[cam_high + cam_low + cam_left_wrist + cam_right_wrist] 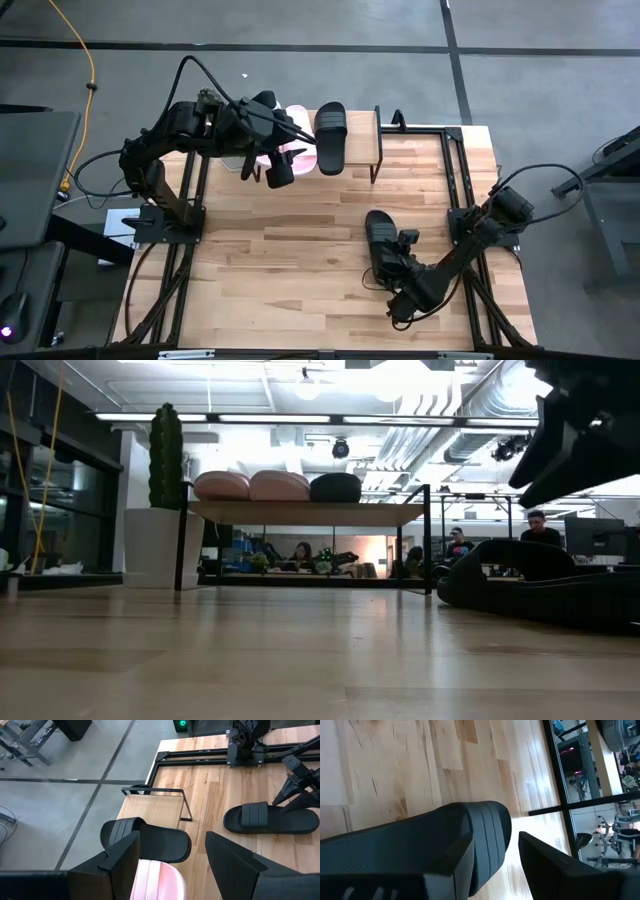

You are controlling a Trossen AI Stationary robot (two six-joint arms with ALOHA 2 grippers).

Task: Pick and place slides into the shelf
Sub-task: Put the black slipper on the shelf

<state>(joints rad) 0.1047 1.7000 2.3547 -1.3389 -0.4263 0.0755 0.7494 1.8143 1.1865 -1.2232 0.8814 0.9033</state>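
Observation:
The shelf [360, 150] stands at the table's far edge. Two pale pink slides [250, 486] and one black slide [331, 135] lie side by side on its top board. My left gripper [170, 865] is open above the pink slide [155, 880] next to that black slide [150, 840], and touches nothing. The second black slide [380, 235] lies sole down on the table at the right. My right gripper [495, 855] is open just over this slide [420, 840]. In the low view my right gripper [580, 430] hangs clear above it [530, 575].
A white pot with a tall cactus [165, 510] stands left of the shelf in the low view. Black frame rails [455, 180] run along the table's left and right sides. Bare wooden table [280, 260] lies between the arms. People sit in the room behind.

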